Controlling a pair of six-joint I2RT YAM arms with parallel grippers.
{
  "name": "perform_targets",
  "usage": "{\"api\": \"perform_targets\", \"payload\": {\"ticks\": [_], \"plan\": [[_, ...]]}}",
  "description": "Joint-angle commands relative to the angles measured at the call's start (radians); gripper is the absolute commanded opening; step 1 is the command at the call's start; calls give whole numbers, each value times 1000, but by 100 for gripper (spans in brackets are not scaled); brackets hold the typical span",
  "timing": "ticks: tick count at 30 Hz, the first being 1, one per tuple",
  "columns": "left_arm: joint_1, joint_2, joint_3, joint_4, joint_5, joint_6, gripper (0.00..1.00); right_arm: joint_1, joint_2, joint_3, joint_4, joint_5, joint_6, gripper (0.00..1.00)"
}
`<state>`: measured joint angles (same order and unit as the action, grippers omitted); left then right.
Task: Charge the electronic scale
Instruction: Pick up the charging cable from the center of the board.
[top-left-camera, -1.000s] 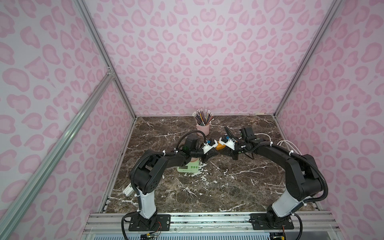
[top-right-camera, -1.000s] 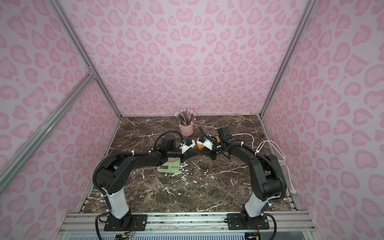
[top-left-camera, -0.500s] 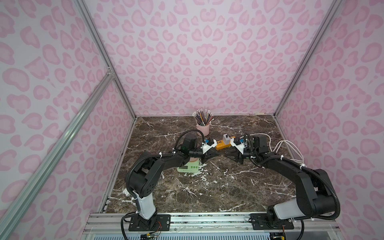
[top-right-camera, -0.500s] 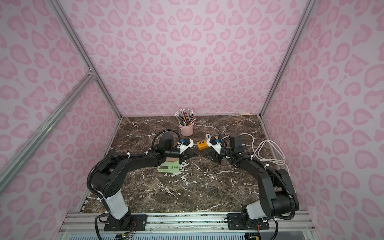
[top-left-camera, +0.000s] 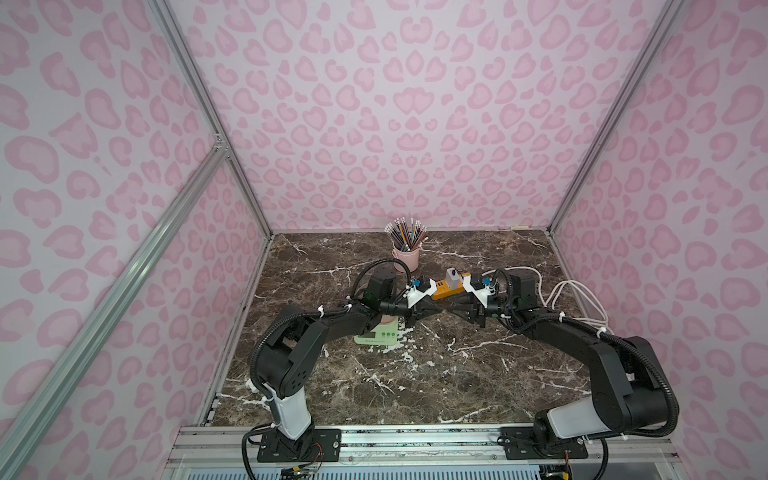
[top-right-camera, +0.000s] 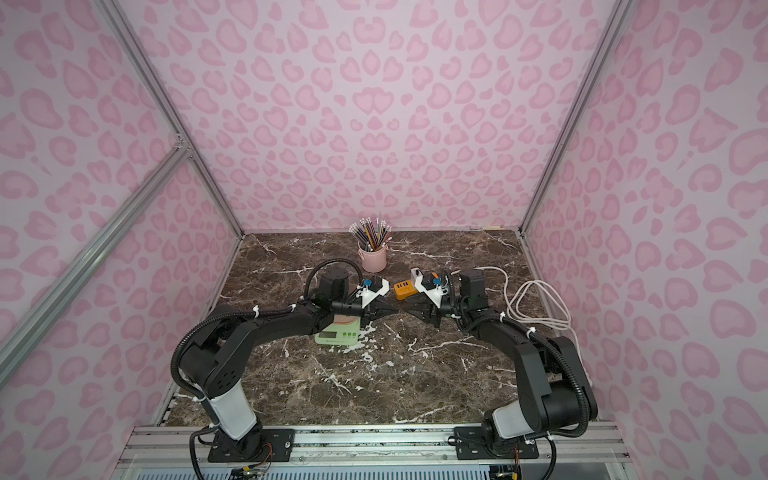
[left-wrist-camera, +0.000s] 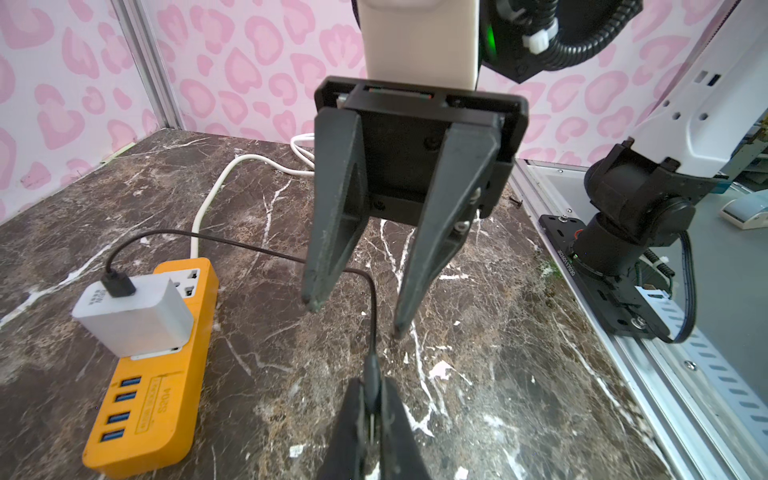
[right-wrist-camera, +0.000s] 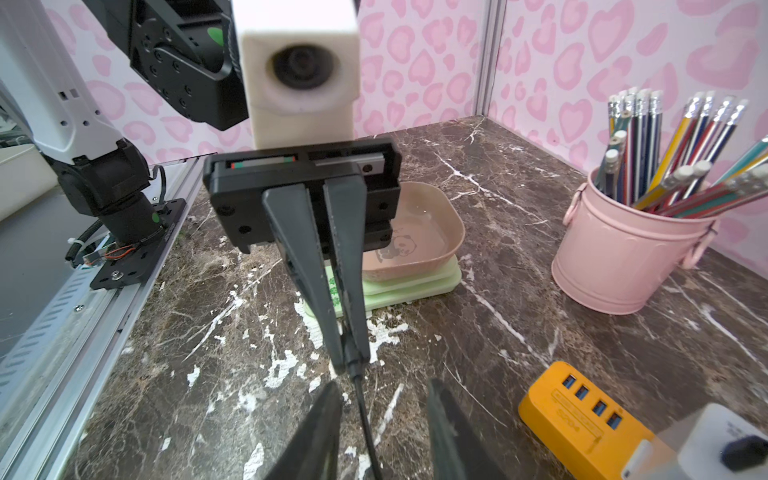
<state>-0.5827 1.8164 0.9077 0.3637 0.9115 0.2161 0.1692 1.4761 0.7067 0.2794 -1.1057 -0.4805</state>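
Note:
The electronic scale (top-left-camera: 376, 334) (top-right-camera: 336, 334) is mint green with a beige-pink panda tray (right-wrist-camera: 415, 232) and sits on the marble under my left forearm. My left gripper (left-wrist-camera: 372, 386) (right-wrist-camera: 349, 365) (top-left-camera: 438, 312) is shut on the small plug end of a thin black cable (left-wrist-camera: 371, 365). That cable runs back to a white cube charger (left-wrist-camera: 133, 316) plugged into an orange power strip (left-wrist-camera: 153, 386) (top-left-camera: 446, 291). My right gripper (right-wrist-camera: 382, 388) (left-wrist-camera: 355, 318) (top-right-camera: 407, 312) faces the left one tip to tip. It is open, and the cable (right-wrist-camera: 365, 415) passes loosely between its fingers.
A pink cup of pencils (top-left-camera: 405, 253) (right-wrist-camera: 623, 262) stands behind the grippers. The strip's white cord (top-left-camera: 577, 299) (left-wrist-camera: 216, 191) loops along the right wall. The aluminium rail (top-left-camera: 415, 440) borders the front edge.
My right gripper has opened and drawn back to the right, away from the power strip and the left gripper. The left gripper has stayed shut on the cable plug, barely moving.

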Motion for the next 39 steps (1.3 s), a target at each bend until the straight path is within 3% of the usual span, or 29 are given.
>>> {"api": "perform_targets", "payload": {"ticks": [1, 7, 17, 20, 26, 33, 39], "plan": [[0, -9, 12, 37, 9, -4, 4, 1, 13, 27, -40, -45, -53, 36], [-3, -7, 17, 36, 11, -5, 4, 7, 32, 42, -59, -55, -70, 29], [-9, 3, 26, 34, 9, -9, 4, 7, 35, 45, -48, -82, -69, 8], [-9, 6, 29, 30, 9, -9, 4, 6, 32, 45, -51, -87, -67, 10], [-11, 2, 28, 25, 6, -6, 4, -6, 26, 50, -66, -117, -68, 24], [-14, -2, 24, 24, 6, -7, 4, -5, 24, 50, -63, -129, -66, 10], [-17, -8, 20, 30, 7, -12, 4, -3, 27, 51, -69, -131, -68, 9]]}}
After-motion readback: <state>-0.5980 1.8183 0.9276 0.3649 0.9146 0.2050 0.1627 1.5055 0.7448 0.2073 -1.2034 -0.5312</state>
